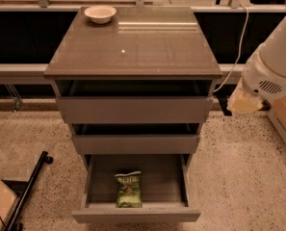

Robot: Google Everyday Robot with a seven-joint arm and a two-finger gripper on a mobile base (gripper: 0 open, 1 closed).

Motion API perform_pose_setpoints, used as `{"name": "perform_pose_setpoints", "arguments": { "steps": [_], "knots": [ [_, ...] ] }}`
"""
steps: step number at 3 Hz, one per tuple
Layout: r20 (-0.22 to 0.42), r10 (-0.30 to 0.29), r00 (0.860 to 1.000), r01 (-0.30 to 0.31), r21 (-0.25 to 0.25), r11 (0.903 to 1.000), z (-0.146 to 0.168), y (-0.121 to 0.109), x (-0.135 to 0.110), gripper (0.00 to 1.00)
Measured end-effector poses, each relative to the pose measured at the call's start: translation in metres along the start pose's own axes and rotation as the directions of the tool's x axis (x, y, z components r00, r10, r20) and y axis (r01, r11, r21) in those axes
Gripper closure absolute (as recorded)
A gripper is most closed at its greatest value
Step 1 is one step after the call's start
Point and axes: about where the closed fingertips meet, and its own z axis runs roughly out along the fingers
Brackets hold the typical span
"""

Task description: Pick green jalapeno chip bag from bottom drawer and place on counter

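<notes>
The green jalapeno chip bag (128,190) lies flat on the floor of the bottom drawer (99,186), near the middle of its front panel. The drawer is pulled well out. The counter (137,44) is the glossy grey-brown top of the cabinet. My white arm (272,66) comes in from the right edge. The gripper (241,102) is its pale cream end, hanging beside the cabinet's right side at the height of the top drawer, well above and to the right of the bag.
A white bowl (100,13) sits at the counter's back left corner. The two upper drawers (133,109) stand slightly ajar. A black rod (29,191) lies on the speckled floor at the left. A cardboard box (284,112) stands at the right.
</notes>
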Motion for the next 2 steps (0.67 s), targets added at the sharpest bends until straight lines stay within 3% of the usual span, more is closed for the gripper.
{"name": "perform_pose_setpoints", "arguments": {
  "steps": [1,2],
  "knots": [
    [-0.082,0.135,0.987,-0.135,-0.005,0.9908,0.059,-0.005,0.016,0.96],
    [-0.190,0.339,0.921,-0.352,-0.036,0.9355,0.125,0.008,0.049,0.96]
  ]
}}
